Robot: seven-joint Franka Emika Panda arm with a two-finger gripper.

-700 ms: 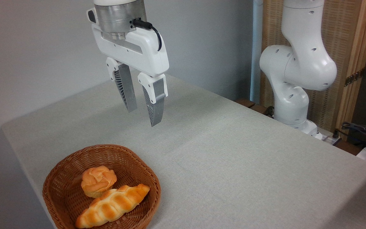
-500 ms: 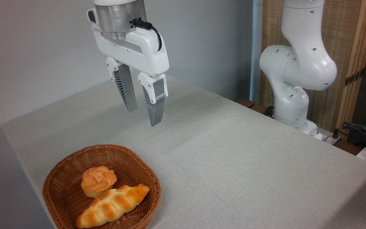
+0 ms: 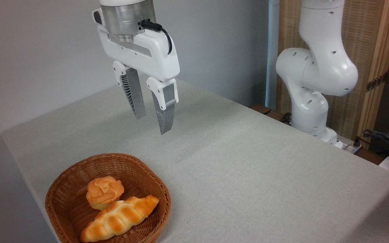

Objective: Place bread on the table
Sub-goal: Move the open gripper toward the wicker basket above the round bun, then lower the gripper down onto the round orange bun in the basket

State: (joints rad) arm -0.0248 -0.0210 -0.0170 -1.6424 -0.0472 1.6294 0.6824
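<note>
Grey cloth covers the worktop (image 3: 248, 162), bare but for a wicker basket (image 3: 76, 172) at its seven o'clock corner. Inside sits the bread (image 3: 104, 191), a small knotted bun, touching a longer braided loaf (image 3: 120, 217) on its five o'clock side. My claw (image 3: 152, 125) hangs high above the cloth, fingers fully parted and empty, off toward one o'clock from the basket. I judge nothing is picked yet; next I must travel over the bun, stay spread, and descend without catching the loaf.

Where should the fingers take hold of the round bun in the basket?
Probably across the round bun's rounded sides, coming straight down from above. Its lumpy top is exposed, the braided loaf presses its front, and the basket wall blocks any sideways approach.
</note>
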